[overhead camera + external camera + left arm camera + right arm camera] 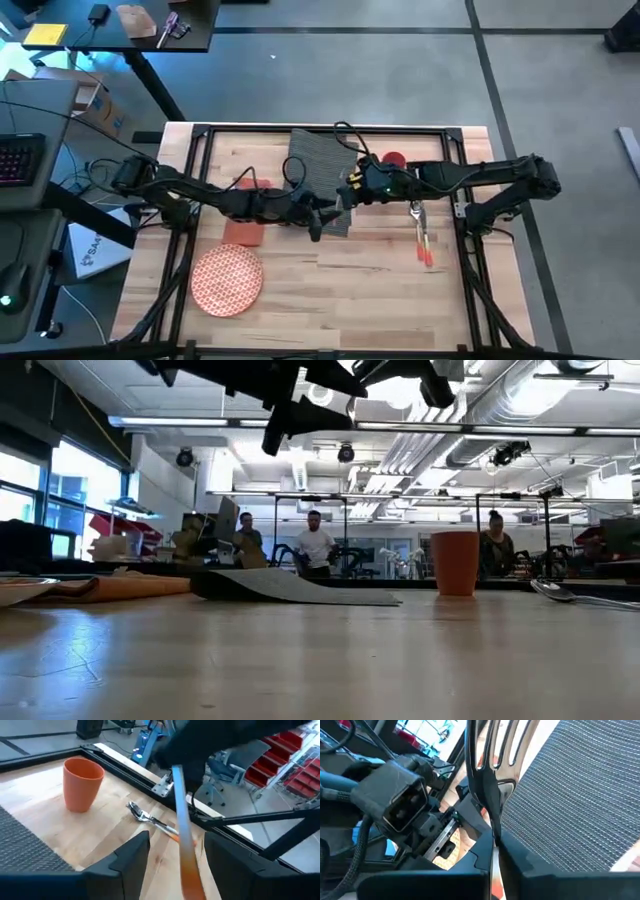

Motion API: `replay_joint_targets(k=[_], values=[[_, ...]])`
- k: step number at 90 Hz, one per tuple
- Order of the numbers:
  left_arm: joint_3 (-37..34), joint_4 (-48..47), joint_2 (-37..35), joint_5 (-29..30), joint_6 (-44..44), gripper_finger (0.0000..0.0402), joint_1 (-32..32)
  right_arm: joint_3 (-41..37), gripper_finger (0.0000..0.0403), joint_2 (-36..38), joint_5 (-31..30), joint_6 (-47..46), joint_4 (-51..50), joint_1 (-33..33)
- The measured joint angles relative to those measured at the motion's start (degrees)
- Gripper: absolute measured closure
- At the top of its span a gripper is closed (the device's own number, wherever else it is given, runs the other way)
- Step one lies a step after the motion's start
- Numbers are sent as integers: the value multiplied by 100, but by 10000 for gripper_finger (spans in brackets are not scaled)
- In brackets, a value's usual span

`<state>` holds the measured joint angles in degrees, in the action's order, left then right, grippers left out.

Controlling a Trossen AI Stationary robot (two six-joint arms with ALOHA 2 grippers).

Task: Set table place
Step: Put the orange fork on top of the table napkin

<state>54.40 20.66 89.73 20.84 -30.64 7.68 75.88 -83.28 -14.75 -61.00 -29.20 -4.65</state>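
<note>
Both grippers meet above the placemat [322,170]: right gripper [347,192] clamps a fork [492,750]; left gripper [322,215] open wide beside it.

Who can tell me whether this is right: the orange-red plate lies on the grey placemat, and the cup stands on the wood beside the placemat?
Not quite. The high view shows the plate lying on the bare wood of the table, well apart from the placemat, not on it. The rest holds: the cup stands on the wood beside the placemat.
</note>
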Motion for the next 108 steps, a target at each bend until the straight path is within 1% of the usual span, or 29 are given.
replay_joint_targets(k=[10,14,25,29,36,44,51,60,73,83,91,98,108], values=[[236,-578,-40,107,31,277,0,-1,403,-9,-63,-28,-32,-57],[332,-749,-50,111,46,299,0,-1,403,-7,-138,-51,-39,-87],[492,-1120,-48,96,114,373,0,-1,403,-7,-168,-57,-54,-109],[507,-1118,-46,79,114,389,0,-1,403,-7,-176,-54,-50,-109],[507,-1142,-46,99,-81,396,0,-1,403,-7,-178,-35,-47,-109],[512,-1332,-100,58,-413,400,0,-5,402,-9,-133,189,-20,-105],[522,-1602,-205,-105,-855,401,4,-5,389,-8,-55,451,-21,-107],[509,-2146,-379,-110,-1497,401,88,-1,349,30,193,589,-117,-100],[475,-3304,-939,-129,-2268,401,231,-3,266,170,294,625,-581,-72],[-52,-4385,-1582,-186,-3195,401,365,-3,209,304,301,821,-774,-85],[-826,-4489,-2301,-550,-3958,401,393,-5,178,334,328,901,-832,-126],[-1626,-4451,-2918,-732,-4624,401,391,-5,164,347,337,967,-835,-171],[-2620,-4564,-3717,-834,-5415,401,360,-11,161,347,339,1008,-828,-218]])
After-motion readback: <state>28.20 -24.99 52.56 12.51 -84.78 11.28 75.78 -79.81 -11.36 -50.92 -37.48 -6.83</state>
